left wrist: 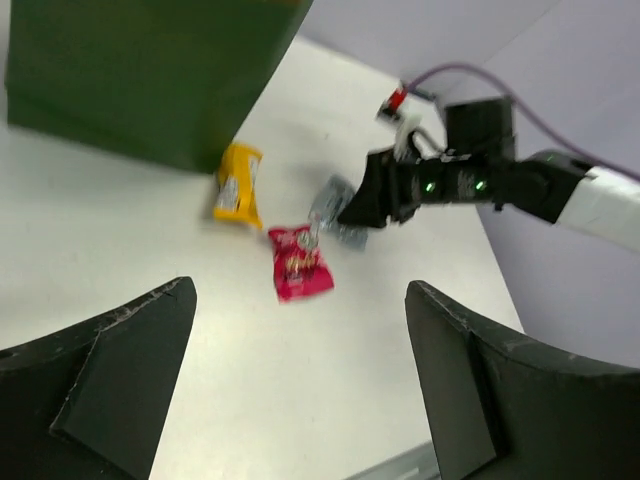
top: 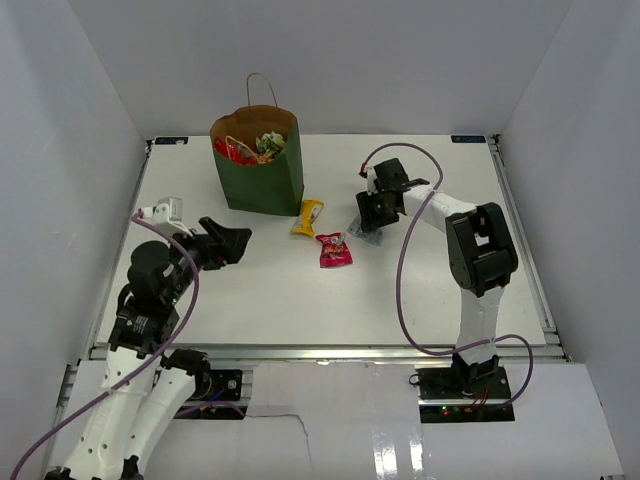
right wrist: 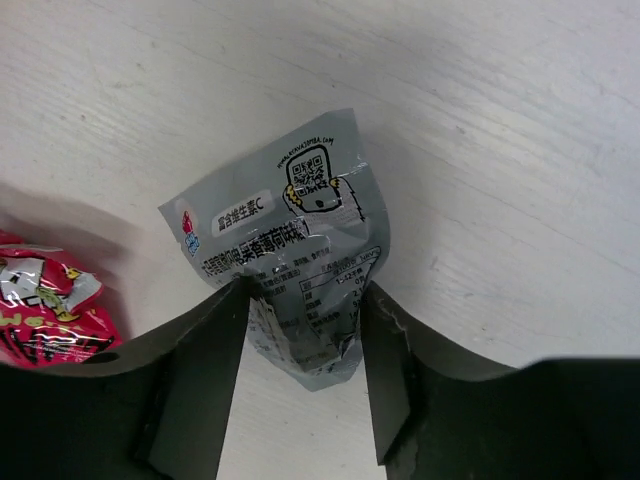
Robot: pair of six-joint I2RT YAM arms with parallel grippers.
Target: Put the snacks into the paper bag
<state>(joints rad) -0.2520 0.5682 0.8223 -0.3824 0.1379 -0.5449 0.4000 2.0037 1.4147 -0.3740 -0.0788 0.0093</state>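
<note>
The paper bag (top: 262,182) stood upright at the far side of the table (top: 440,300), and the job looked well past half done: a red bag (top: 232,150) and a light green packet (top: 270,142) showed above its rim, with other wrappers packed beside them that were too small to sort out. Three snacks lay outside it. The yellow packet (top: 308,217) rested just beside the bag's near right corner, the pink packet (top: 334,250) a little nearer the arms, and the silver-grey packet (right wrist: 290,210) lay to the right of both.

The right gripper (top: 372,212) was down on that silver-grey packet. In the right wrist view its two fingers (right wrist: 200,380) stood on either side of the wrapper's lower half and pressed against its edges, so the foil looked pinched between them; the packet seemed not yet lifted off the table.

The left gripper (top: 238,248) hung high over the left part of the table, jaws wide apart and holding nothing, pointed towards the loose packets.

By my reckoning three packets were left to bag, the grey one first, then the pink and the yellow
</note>
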